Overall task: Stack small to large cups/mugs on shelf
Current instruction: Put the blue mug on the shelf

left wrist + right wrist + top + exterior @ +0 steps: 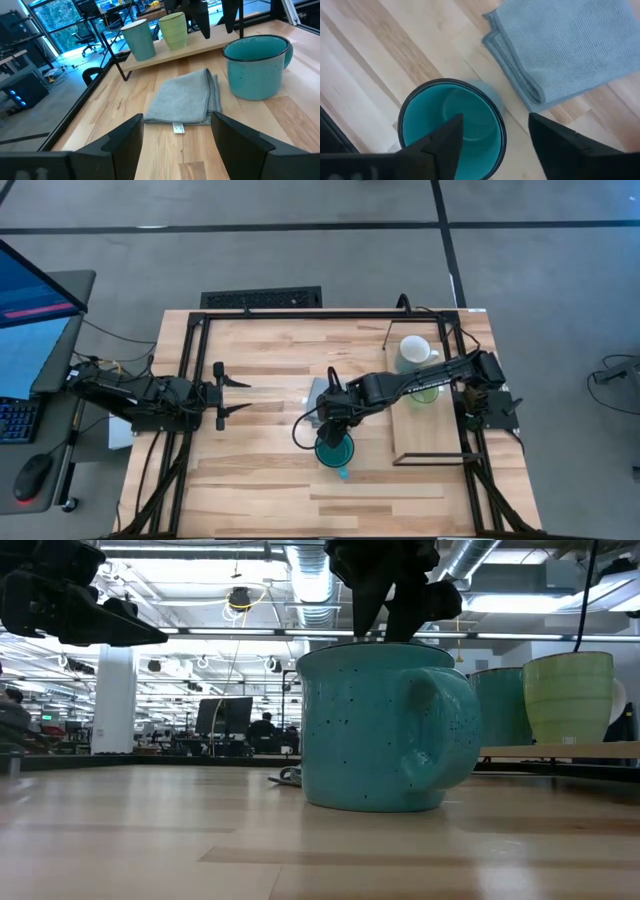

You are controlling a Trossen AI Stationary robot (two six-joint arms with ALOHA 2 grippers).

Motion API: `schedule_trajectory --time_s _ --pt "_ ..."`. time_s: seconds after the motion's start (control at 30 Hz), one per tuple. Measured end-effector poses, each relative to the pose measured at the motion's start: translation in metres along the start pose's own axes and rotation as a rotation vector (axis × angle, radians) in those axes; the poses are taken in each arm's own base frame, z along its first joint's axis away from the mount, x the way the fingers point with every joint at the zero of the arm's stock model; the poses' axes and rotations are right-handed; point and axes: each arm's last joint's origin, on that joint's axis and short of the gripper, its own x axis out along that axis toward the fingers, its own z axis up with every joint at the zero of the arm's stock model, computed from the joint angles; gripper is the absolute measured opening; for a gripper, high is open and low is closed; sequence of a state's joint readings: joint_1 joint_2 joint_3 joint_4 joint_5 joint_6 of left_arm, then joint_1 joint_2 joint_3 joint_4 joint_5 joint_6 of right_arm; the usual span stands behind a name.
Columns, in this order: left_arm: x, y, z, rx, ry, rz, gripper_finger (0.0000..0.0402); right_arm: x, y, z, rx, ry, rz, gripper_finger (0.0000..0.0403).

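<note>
A teal-blue speckled mug (335, 450) (375, 725) stands upright on its base on the table, near the middle. My right gripper (495, 118) (335, 428) hangs open right over it, pointing steeply down. One finger is over the mug's hollow and the other outside the rim, and neither visibly touches it. On the shelf (430, 430) at the right stand a light green mug (425, 388) (172, 30) and a mug that is white inside (415, 350) (139, 40). My left gripper (240, 395) (177, 120) waits open at the table's left.
A folded grey-blue cloth (320, 395) (185, 97) lies flat on the table just beyond the teal-blue mug. The shelf's near half is bare wood. Black frame rails (190, 380) run along the table's sides. A monitor and keyboard (20, 420) stand off the table's left.
</note>
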State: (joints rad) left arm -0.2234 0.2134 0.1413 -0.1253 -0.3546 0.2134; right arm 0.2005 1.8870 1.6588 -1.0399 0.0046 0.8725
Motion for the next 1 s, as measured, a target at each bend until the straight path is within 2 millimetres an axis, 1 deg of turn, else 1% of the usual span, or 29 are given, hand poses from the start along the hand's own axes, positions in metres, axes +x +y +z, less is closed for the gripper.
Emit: schedule_trajectory --time_s 0.1,0.27,0.63,0.73,0.8,0.87,0.93,1.0 --pt "0.000 0.000 0.000 0.000 0.000 0.000 0.0224 0.000 0.001 0.000 -0.037 -0.005 0.006 0.0263" --pt "0.000 0.000 -0.001 0.004 0.010 -0.002 0.0224 0.000 0.004 0.000 -0.102 -0.020 0.024 0.0265" --pt "0.000 0.000 -0.002 0.001 0.024 -0.005 0.0224 0.000 0.004 -0.002 -0.098 -0.010 0.013 0.0265" --pt "0.000 -0.001 -0.002 0.001 0.024 -0.005 0.0224 0.013 0.006 -0.002 -0.103 0.009 -0.011 0.0265" --pt "0.000 -0.001 -0.002 0.001 0.024 -0.005 0.0224 0.021 0.004 -0.007 -0.112 0.057 -0.053 0.0265" --pt "0.000 -0.001 -0.002 0.002 0.025 -0.005 0.0224 0.030 0.010 -0.004 -0.117 0.050 -0.030 0.0265" --pt "0.000 -0.001 -0.002 0.001 0.023 -0.005 0.0224 0.037 0.006 -0.011 -0.123 0.109 -0.091 0.0265" --pt "0.000 0.000 -0.002 0.002 0.024 -0.005 0.0224 0.046 0.012 -0.007 -0.125 0.087 -0.061 0.0265"
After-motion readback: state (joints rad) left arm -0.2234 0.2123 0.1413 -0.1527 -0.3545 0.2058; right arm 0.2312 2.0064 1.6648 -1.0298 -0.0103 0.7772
